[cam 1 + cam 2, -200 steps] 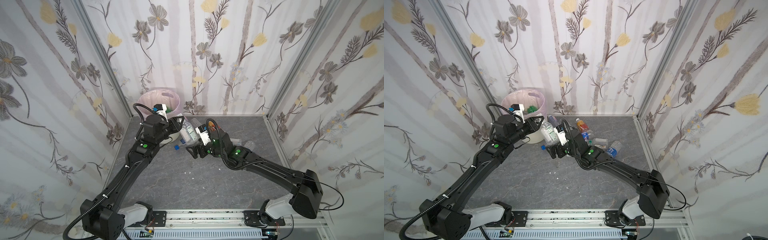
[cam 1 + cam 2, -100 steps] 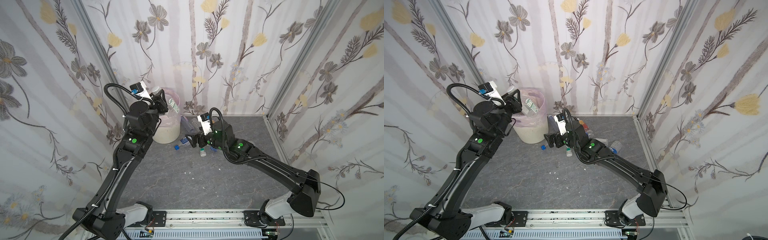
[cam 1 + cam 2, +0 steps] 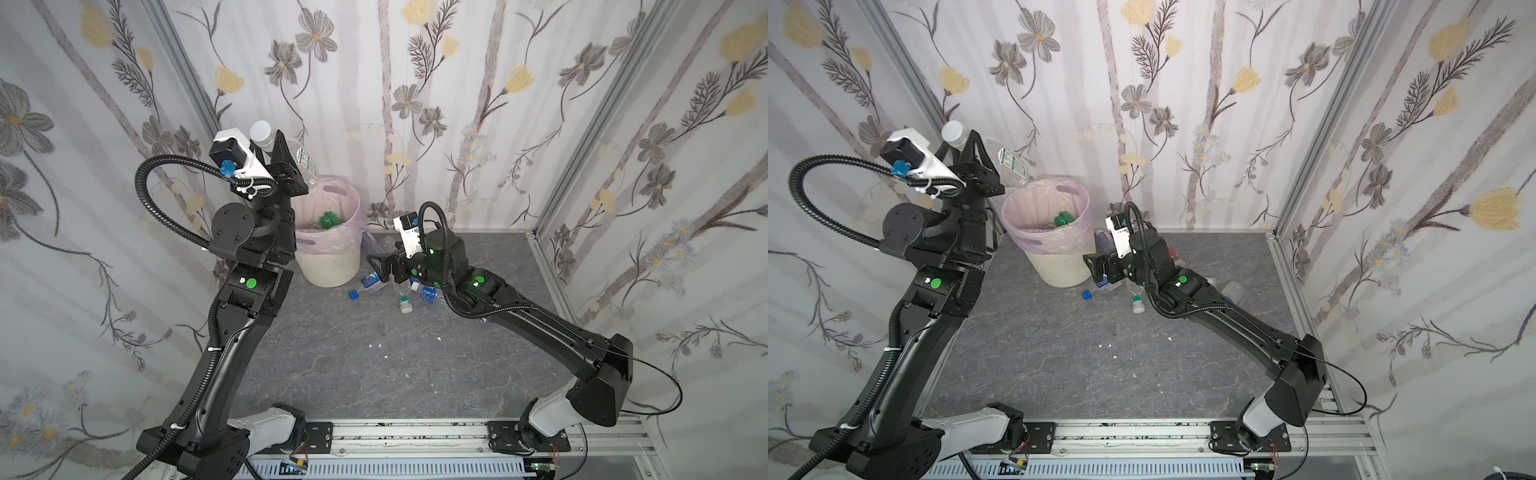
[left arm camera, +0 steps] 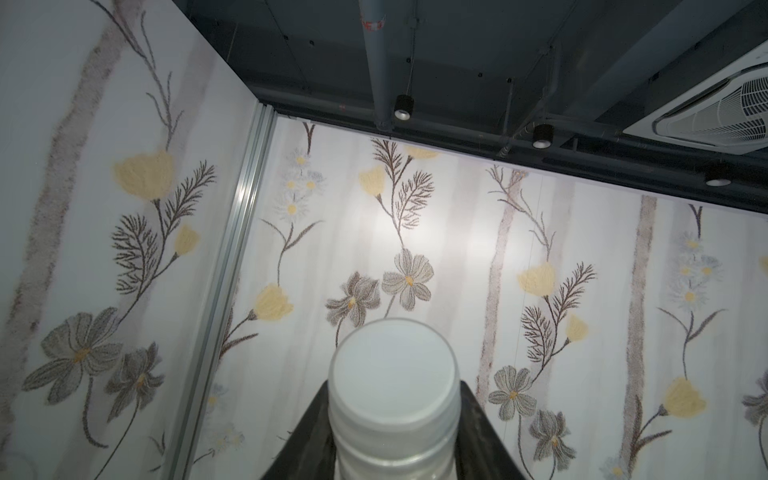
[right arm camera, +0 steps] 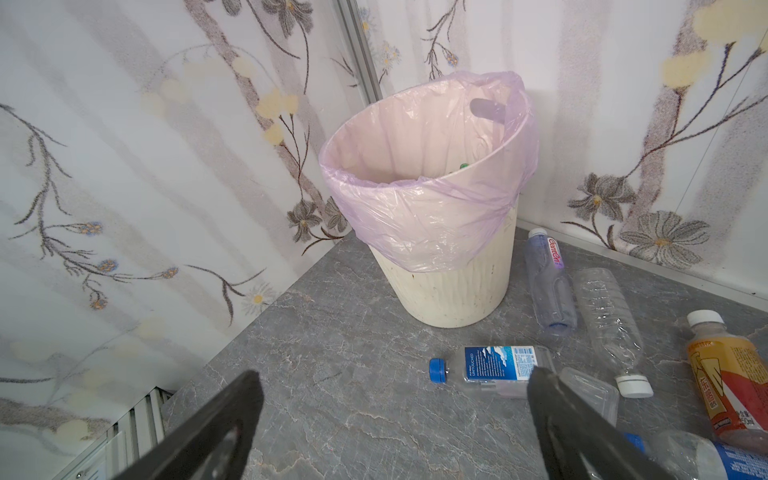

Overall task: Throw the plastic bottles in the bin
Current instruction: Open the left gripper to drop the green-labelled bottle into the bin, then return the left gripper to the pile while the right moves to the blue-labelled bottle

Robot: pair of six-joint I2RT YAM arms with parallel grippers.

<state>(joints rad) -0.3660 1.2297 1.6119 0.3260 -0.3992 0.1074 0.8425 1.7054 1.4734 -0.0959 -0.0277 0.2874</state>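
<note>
A: left gripper (image 3: pixel 275 153) state?
B: Clamped on a clear bottle (image 3: pixel 306 161), gripping just under its white cap (image 4: pixel 395 374). In the wrist view the fingers (image 4: pixel 473 449) sit on either side of the neck.
A: Where's that bottle relative to the bin (image 3: pixel 328 266)?
B: Up in the air, tilted, cap high. The base end points down at the left edge of the bin's mouth in both top views. It isn't touching the rim. Can't tell if it's fully over the opening.
A: Bin contents?
B: Pink bag (image 5: pixel 419 224) folded over the rim, one green bottle (image 3: pixel 330 219) visible inside. The bin stands upright in the back-left corner of the grey floor (image 3: pixel 353 365).
A: right gripper (image 5: pixel 395 376)?
B: Jaws wide apart, nothing between them. It's low over the floor, just right of the bin.
A: What's on the floor?
B: A cluster beside the bin, all lying down:
- blue-capped bottle (image 5: pixel 494 368), nearest the gripper
- bluish bottle (image 5: pixel 548 286), just beside the bin's base
- crumpled bottle (image 5: pixel 606 316)
- orange bottle (image 5: pixel 731 382)

One finger overlaps the blue-capped bottle's base end in the wrist view. Contact unclear.
</note>
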